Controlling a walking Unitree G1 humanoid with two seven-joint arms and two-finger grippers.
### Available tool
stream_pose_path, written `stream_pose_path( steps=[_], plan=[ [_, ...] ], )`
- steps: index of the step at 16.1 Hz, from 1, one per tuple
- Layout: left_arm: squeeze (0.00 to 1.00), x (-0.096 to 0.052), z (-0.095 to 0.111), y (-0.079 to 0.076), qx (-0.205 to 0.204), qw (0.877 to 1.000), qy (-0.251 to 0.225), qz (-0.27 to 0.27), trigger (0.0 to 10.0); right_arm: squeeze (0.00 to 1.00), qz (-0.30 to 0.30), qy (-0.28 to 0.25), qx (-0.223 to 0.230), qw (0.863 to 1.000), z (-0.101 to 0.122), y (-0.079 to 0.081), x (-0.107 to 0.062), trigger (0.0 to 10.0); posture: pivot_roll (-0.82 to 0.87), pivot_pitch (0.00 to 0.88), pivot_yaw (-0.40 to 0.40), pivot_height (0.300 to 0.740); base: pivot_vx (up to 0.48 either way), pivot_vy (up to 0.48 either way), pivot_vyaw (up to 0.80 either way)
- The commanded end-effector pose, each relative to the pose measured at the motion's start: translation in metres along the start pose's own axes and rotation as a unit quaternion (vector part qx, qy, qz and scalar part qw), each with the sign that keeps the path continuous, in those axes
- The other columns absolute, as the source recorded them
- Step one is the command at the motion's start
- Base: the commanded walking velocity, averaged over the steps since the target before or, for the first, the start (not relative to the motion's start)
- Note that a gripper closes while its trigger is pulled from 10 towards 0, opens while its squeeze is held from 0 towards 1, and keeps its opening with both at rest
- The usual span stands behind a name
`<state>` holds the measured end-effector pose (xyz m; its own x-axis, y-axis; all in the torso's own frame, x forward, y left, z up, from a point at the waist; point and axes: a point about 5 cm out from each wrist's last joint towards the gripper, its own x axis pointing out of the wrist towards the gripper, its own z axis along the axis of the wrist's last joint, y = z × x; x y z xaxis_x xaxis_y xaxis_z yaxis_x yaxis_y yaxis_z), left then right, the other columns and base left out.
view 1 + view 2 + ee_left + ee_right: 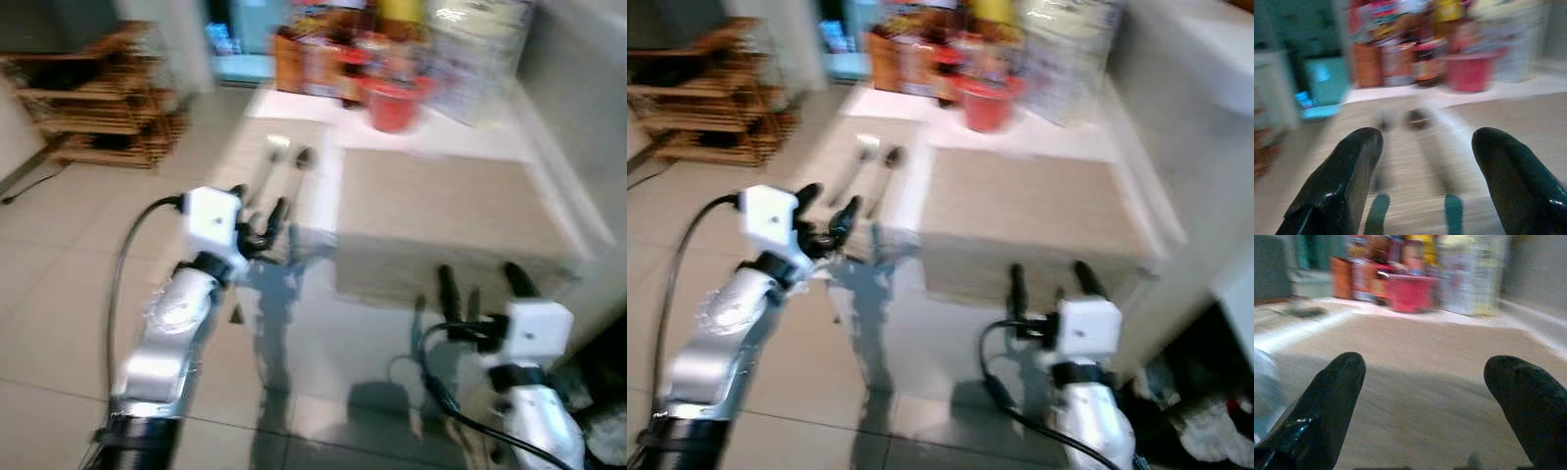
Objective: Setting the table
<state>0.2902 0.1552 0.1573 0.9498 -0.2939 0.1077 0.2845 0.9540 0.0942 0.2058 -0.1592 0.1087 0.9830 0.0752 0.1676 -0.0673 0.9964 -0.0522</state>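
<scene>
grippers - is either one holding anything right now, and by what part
Nothing is held. The left gripper and the right gripper are both open and empty, short of the cutlery on the table.

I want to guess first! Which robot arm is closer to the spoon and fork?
Probably the left. The left gripper is open, just short of the spoon and fork; the right gripper faces the bare placemat.

Table (294, 323) w/ beige placemat (441, 211); fork (266, 162) & spoon (297, 166) beside it, red tub (395, 106), prob. food packs (323, 54) behind.
</scene>
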Motion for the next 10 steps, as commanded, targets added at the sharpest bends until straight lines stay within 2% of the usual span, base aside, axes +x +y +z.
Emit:
stream_pose_path(
  steps=[1,4,7,10],
  plan=[
    [0.00,0.004,0.003,-0.006,0.000,1.000,-0.007,-0.007,10.0,0.00,-0.007,0.005,-0.016,1.000,-0.001,-0.007,-0.003,10.0,-0.12,0.000,0.038,0.727,0.450,0.000,0.00],
    [0.00,0.006,0.006,-0.005,0.011,1.000,-0.013,0.006,10.0,0.00,-0.006,0.005,-0.016,1.000,0.000,-0.006,-0.003,10.0,-0.12,0.000,0.038,0.727,0.442,0.000,0.00],
    [0.00,0.016,0.016,-0.009,0.029,0.999,-0.010,-0.022,10.0,0.00,-0.005,0.003,-0.015,1.000,0.001,-0.005,-0.003,10.0,-0.11,0.000,0.036,0.727,0.000,0.000,0.00],
    [0.00,0.035,0.029,-0.009,0.046,0.998,0.011,-0.050,10.0,0.00,-0.006,0.004,-0.014,1.000,0.001,-0.004,-0.004,10.0,-0.12,0.001,0.043,0.727,0.000,0.000,0.00]
  ],
)
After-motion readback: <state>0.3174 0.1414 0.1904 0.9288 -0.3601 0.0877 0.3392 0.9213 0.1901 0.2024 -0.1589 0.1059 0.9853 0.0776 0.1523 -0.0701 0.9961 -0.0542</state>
